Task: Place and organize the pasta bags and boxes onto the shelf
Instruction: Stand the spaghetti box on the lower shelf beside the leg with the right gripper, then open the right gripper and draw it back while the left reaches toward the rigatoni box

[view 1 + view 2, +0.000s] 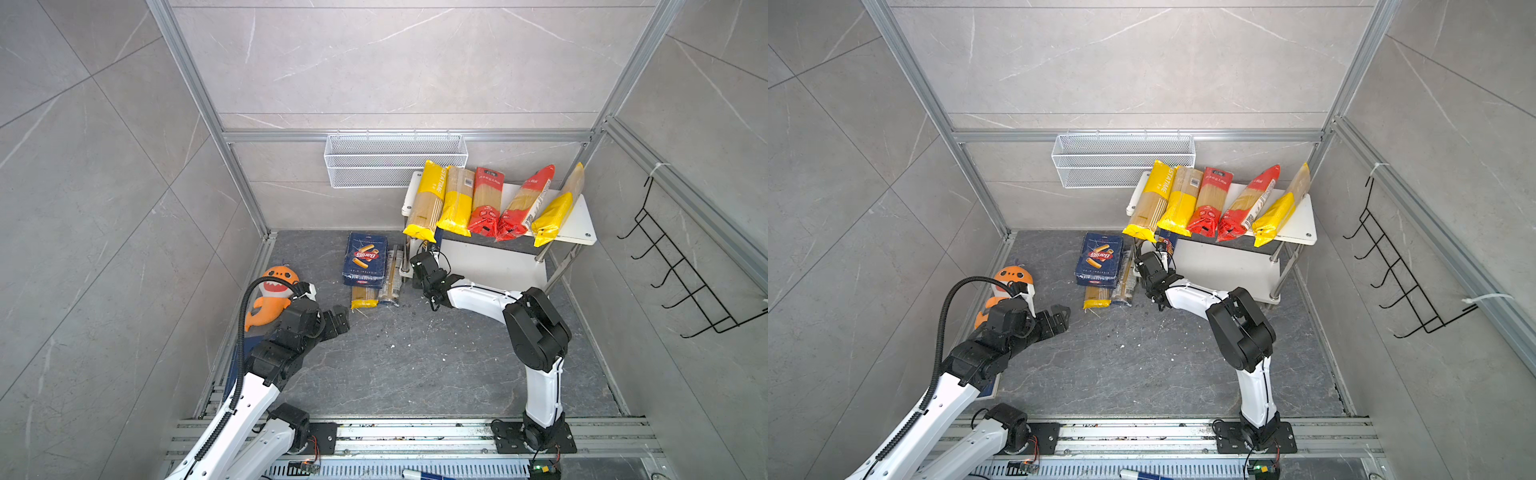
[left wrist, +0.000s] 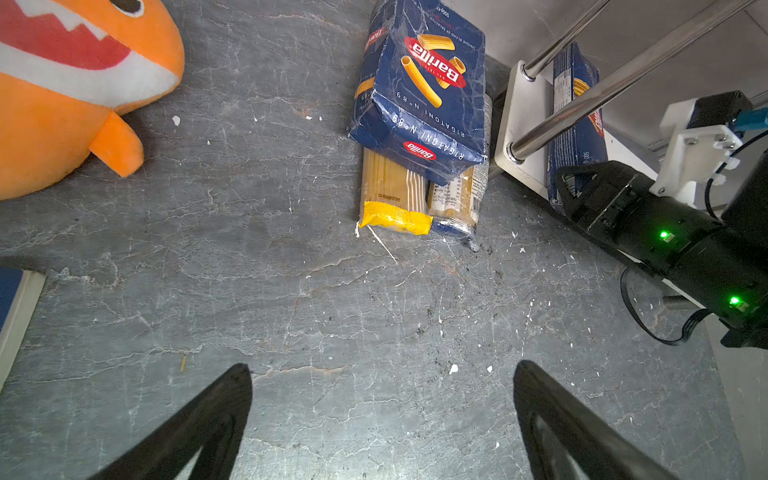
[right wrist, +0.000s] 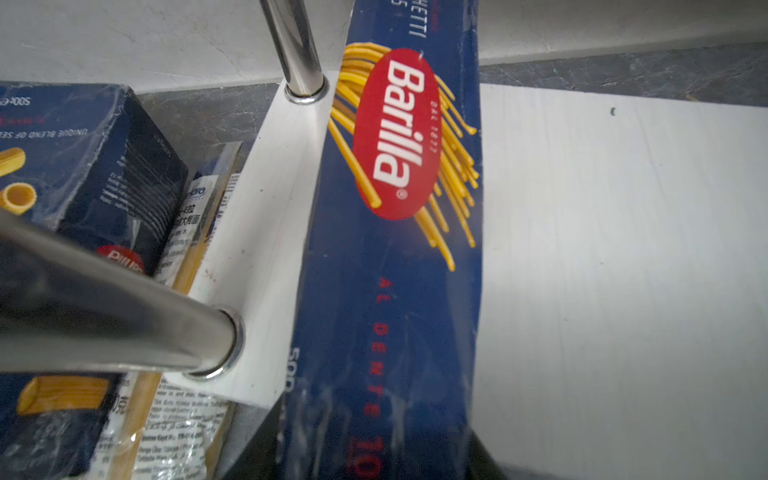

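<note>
The left gripper (image 2: pixel 382 368) hung over bare floor (image 2: pixel 291 291) near the plush (image 1: pixel 270 291), fingers spread wide, holding nothing. Beyond it the rigatoni box (image 1: pixel 365 259) lay flat on a yellow-ended bag (image 1: pixel 364 300) and a clear bag (image 1: pixel 392 286), all three on the floor just beside the shelf (image 1: pixel 584 228), not yet shelved. The right gripper (image 1: pixel 419 259) was clamped on one end of the spaghetti box (image 3: pixel 395 249), whose far end lay over the lower board (image 3: pixel 623 249), just inside a chrome leg (image 3: pixel 299 45). Five bags (image 1: pixel 485 199) lay across the top board (image 1: pixel 1304 220), overhanging its front edge.

The step in hand looked to be sliding the spaghetti box onto the lower board. Next it probably needed pushing further in, clear of the leg, then releasing. The rigatoni box would then have to come off before the bags beneath it could be taken.

Both top views hid nearly all of the spaghetti box under the top board and its bags, but the right wrist view showed it along the lower board beside the leg. Only the left wrist view showed the left fingers plainly apart and the right fingers around the box's end. Neither wrist view showed the top board.
</note>
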### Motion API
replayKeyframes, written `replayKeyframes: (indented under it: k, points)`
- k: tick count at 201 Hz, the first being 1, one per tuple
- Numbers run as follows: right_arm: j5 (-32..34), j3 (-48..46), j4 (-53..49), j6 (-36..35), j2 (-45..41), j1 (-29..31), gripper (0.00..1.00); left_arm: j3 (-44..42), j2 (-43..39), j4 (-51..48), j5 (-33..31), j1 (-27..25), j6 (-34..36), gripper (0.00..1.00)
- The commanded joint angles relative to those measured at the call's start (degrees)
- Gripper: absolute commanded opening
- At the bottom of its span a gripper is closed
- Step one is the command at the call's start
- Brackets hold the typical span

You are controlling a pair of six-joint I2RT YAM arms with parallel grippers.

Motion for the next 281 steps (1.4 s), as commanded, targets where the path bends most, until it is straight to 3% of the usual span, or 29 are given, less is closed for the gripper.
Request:
replayKeyframes:
  k: [1,30,51,87,148,210,242,281]
  points:
    - [-0.29,2.40,1.94,1.16,0.40,0.04,0.45,1.16,0.31,2.25,-0.25,0.24,1.76,1.00]
    - [-1.49,1.46,1.13,1.17,0.03,0.04,0.75,1.00,0.50,2.28,0.23,0.24,1.70,1.00]
    - [-2.46,1.86,-0.84,1.42,-0.26,0.05,0.84,0.90,0.27,2.19,0.66,0.24,1.61,1.00]
    - [-3.50,-0.61,-2.35,2.27,-3.62,0.30,0.88,0.56,-0.86,1.86,0.56,0.24,1.43,1.00]
    - [0.20,-11.40,-4.29,3.54,-15.36,3.51,0.91,-0.67,-3.63,0.16,1.46,0.31,0.04,1.00]
    - [2.15,-20.82,-8.14,7.72,-26.77,17.54,0.91,-3.81,-9.01,-2.18,3.54,0.32,-1.99,1.00]
    - [-2.22,-25.71,-7.19,11.06,-31.74,24.35,0.91,-3.62,-1.75,2.09,5.31,1.54,-0.34,1.00]
    - [-0.91,-29.18,-10.07,12.29,-38.53,29.67,0.91,-4.48,12.70,19.37,20.70,13.03,-3.45,1.00]
